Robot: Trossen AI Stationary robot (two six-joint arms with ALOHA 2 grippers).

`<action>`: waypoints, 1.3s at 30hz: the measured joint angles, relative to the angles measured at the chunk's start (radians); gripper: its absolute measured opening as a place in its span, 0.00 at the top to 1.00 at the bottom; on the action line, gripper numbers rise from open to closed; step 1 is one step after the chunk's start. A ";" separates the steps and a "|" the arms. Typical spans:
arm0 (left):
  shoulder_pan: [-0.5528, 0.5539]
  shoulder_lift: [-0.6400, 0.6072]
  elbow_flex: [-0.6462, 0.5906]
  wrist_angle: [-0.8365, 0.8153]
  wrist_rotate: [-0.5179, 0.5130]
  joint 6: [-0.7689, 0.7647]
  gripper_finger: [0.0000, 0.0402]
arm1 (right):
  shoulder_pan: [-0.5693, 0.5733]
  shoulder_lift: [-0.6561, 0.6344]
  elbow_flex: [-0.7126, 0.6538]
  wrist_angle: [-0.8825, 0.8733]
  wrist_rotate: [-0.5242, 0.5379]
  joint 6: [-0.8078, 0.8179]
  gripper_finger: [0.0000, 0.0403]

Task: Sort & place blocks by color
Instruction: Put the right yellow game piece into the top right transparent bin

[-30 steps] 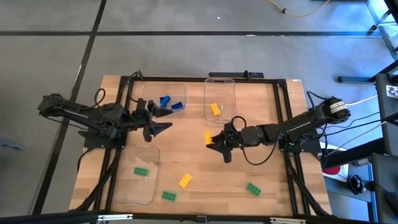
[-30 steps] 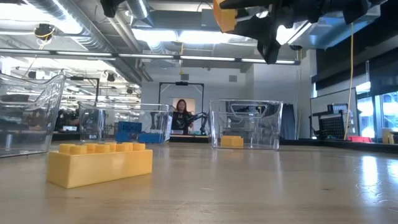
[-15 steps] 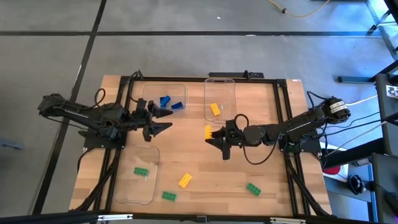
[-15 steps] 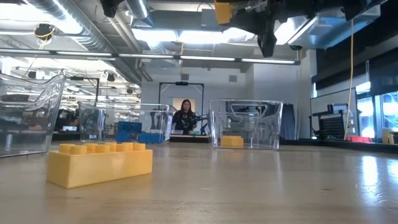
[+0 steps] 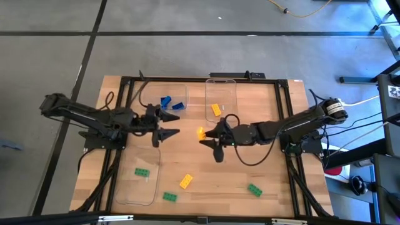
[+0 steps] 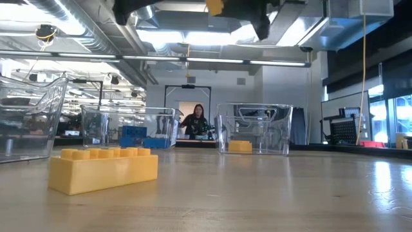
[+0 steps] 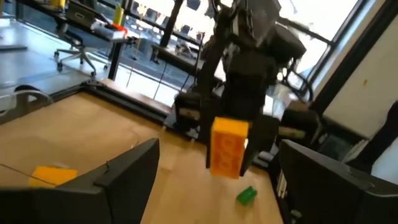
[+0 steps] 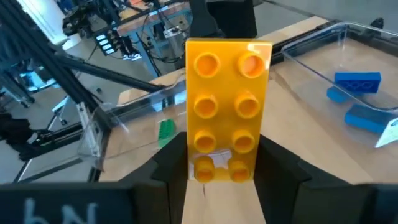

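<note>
So right gripper point(image 5: 208, 134) is clamped on a yellow block point(image 5: 201, 132) mid-table, left gripper point(image 5: 170, 125) wide open facing it, trays point(image 5: 220, 87) close behind.

My right gripper point(image 5: 206, 136) has carried its yellow brick point(image 5: 201, 132) toward nine o'clock — it now sits nearer the table's middle, past the yellow tray point(image 5: 220, 100) it was below a second ago. My left gripper point(image 5: 170, 125) has pushed out toward three o'clock, away from the blue tray point(image 5: 164, 99), so the two grippers now face each other with the brick between them — near, not touching. In the low view the brick has slid toward nine o'clock along the top edge. The person point(image 6: 196, 120) in the doorway has shifted toward three o'clock.
</note>
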 joint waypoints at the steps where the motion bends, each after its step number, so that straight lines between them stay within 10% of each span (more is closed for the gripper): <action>1: 0.000 0.014 0.000 0.013 0.008 0.010 0.20 | -0.006 0.007 0.003 0.001 -0.001 0.001 0.65; 28: 0.000 0.364 0.001 0.487 0.027 0.106 0.21 | -0.061 0.091 0.005 0.257 -0.153 -0.019 0.65; 39: 0.000 0.364 0.002 0.501 0.032 0.103 0.60 | -0.061 0.091 0.004 0.258 -0.157 -0.018 0.65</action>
